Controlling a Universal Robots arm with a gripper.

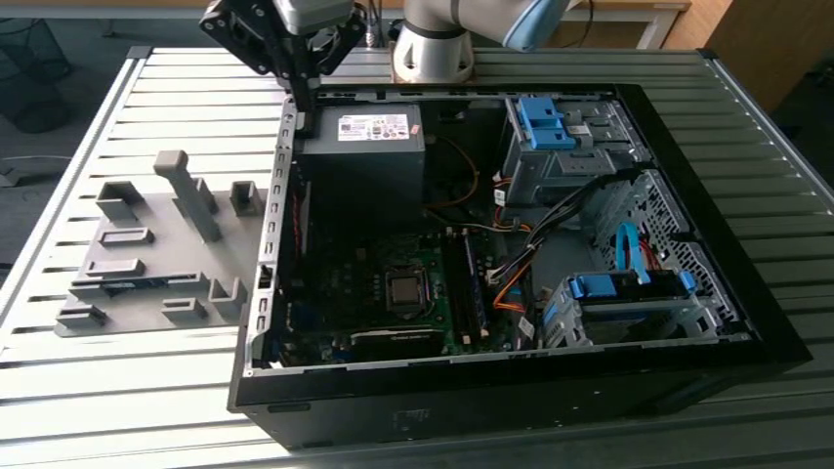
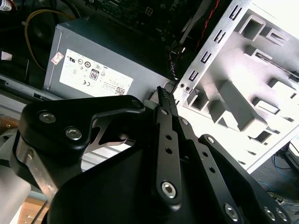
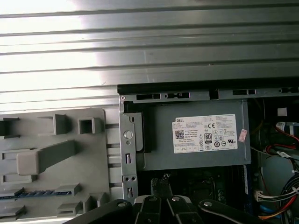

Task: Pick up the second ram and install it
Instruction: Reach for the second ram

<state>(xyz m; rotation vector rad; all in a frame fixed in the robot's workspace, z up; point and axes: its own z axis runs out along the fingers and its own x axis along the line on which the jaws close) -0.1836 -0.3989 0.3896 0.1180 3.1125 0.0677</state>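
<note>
While the pincer [image 1: 303, 102] hangs closed, empty, above the case [image 1: 521, 403], the second ram [image 3: 37, 192] lies in its holder [image 3: 97, 163]: pickup pending, pincer must open.

The second ram [image 1: 135, 284], a long, thin blue-green stick, sits lengthwise in a slot of the grey holder [image 1: 163, 220] on the scene's left, near its front edge and apart from the open computer case [image 1: 521, 401]; its chips are not discernible.

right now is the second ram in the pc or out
Out: the second ram lies in the grey holder outside the case.
</note>
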